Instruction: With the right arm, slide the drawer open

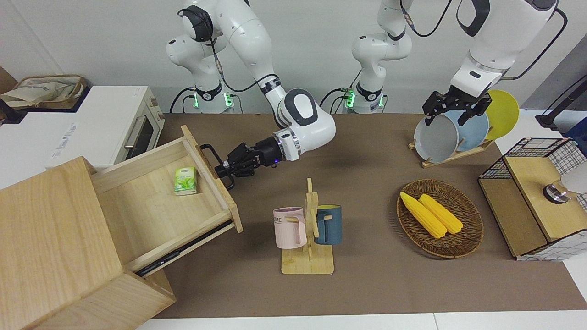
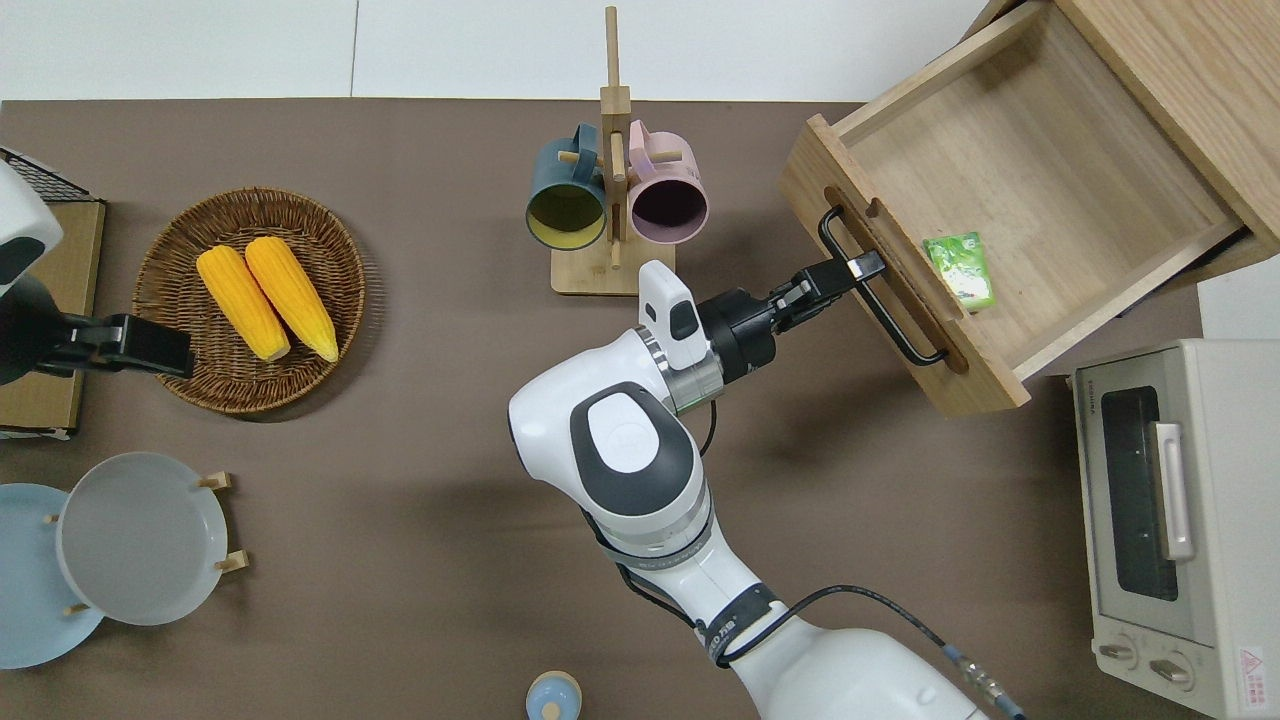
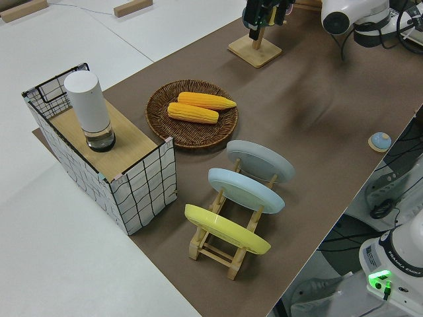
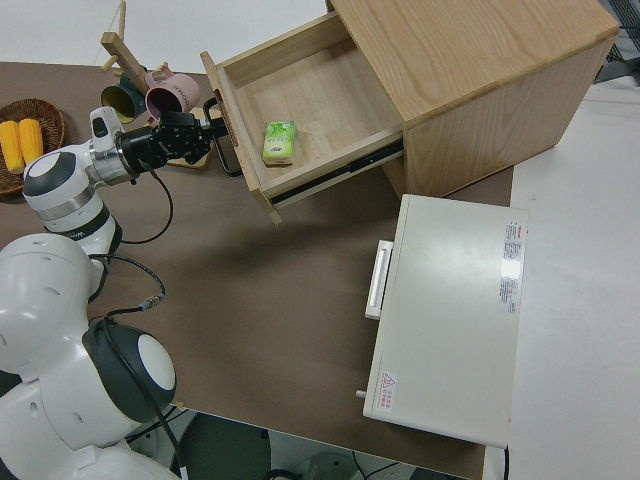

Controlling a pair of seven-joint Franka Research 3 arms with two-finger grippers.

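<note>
The light-wood drawer [image 1: 151, 215] stands pulled far out of the pale wooden cabinet [image 1: 50, 238], and it also shows in the overhead view [image 2: 1040, 180] and the right side view [image 4: 310, 110]. A green packet [image 1: 185, 180] lies inside it near the front panel. My right gripper [image 1: 223, 170] is shut on the drawer's black bar handle [image 2: 885, 310], near the middle of the bar. The gripper also shows in the overhead view [image 2: 862, 268] and the right side view [image 4: 208, 136]. My left arm is parked with its gripper [image 1: 445, 120] open.
A mug stand [image 1: 308, 229] with a pink and a blue mug is close to the drawer's front. The white toaster oven [image 1: 105, 123] is beside the cabinet, nearer to the robots. A corn basket [image 1: 440, 217], plate rack [image 1: 458, 133] and wire rack [image 1: 536, 197] are toward the left arm's end.
</note>
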